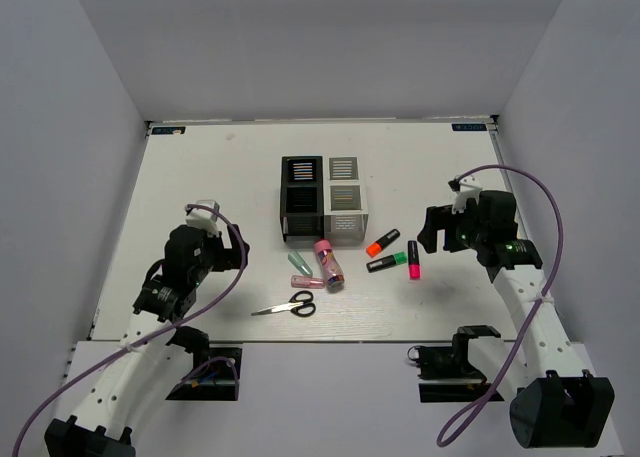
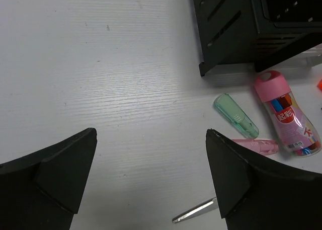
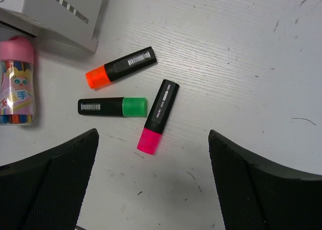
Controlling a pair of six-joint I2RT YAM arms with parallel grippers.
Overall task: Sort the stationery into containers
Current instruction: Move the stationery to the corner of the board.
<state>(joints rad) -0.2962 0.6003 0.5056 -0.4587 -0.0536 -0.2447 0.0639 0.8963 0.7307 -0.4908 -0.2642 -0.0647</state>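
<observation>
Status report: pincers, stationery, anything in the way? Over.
Left pincer open, empty. Right pincer open, empty, facing highlighters. All on table, none in boxes. Nothing blocking.

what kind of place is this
Probably a robot test cell, not an office: a white table walled in by plain grey panels, left arm and right arm bolted at its near edge.

Left wrist view: I get only the scissors' blade tip (image 2: 194,212). The handles sit behind a finger (image 2: 241,184), which also covers one end of the pink capsule (image 2: 257,146). Right wrist view: pink tube (image 3: 17,84) clipped by the left edge, white box (image 3: 60,18) by the top.
</observation>
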